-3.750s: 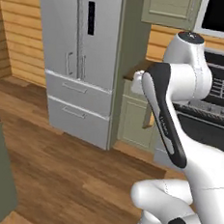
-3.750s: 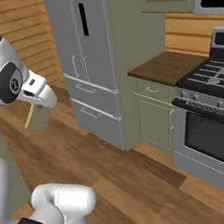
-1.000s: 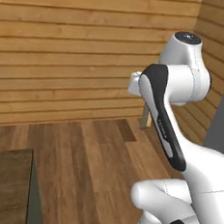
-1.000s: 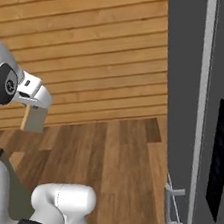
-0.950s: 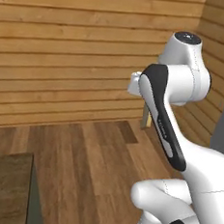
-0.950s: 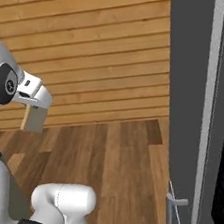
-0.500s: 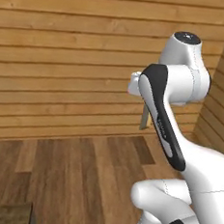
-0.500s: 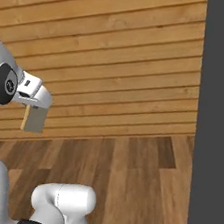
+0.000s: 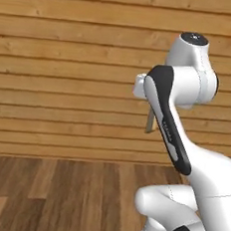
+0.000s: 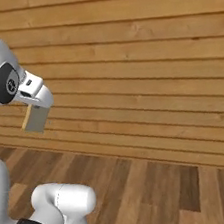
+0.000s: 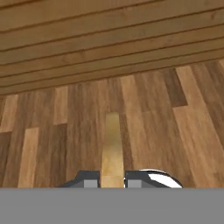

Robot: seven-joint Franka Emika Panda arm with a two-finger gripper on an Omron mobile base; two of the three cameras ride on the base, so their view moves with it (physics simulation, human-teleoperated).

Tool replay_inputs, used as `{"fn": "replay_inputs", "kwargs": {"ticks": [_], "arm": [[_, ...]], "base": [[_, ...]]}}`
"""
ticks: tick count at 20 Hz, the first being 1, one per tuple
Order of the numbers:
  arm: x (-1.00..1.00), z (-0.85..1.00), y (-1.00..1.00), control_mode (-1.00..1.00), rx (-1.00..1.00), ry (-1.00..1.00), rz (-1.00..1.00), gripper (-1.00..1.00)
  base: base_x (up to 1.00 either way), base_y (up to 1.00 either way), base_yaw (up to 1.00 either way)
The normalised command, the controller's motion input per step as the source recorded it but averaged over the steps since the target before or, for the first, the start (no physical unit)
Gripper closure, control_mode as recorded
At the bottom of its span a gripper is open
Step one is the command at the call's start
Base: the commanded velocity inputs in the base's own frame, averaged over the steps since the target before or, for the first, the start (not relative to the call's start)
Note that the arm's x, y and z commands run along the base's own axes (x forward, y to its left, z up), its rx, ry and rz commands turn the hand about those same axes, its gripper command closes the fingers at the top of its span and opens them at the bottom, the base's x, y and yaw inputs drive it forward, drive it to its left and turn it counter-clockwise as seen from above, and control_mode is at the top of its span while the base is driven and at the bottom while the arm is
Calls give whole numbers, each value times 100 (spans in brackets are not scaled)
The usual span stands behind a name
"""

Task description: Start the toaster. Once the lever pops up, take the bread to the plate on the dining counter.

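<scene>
So the claw is clamped narrow on the bread, which hangs edge-down from it, up in the air above the wooden floor. Looking along the hand, the slice sticks out thin between the two fingertips. Plank wall right behind it.

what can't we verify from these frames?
- Left base view: the flat tan bread slice is mostly behind the white arm; a thin edge shows.
- Right base view: the gripper covers the slice's top, so the grip contact is hidden.
- Hand view: the slice is edge-on, its faces unreadable; the fingers are cut off at the bottom.
</scene>
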Motion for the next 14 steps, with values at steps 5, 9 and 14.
{"fn": "replay_inputs", "kwargs": {"ticks": [5, 9, 14], "arm": [[0, 0, 0, 100, 0, 0, 0, 100], [0, 0, 0, 100, 0, 0, 0, 100], [0, 0, 0, 100, 0, 0, 0, 100]], "base": [[98, -7, 50], [88, -10, 65], [81, -4, 76]]}}
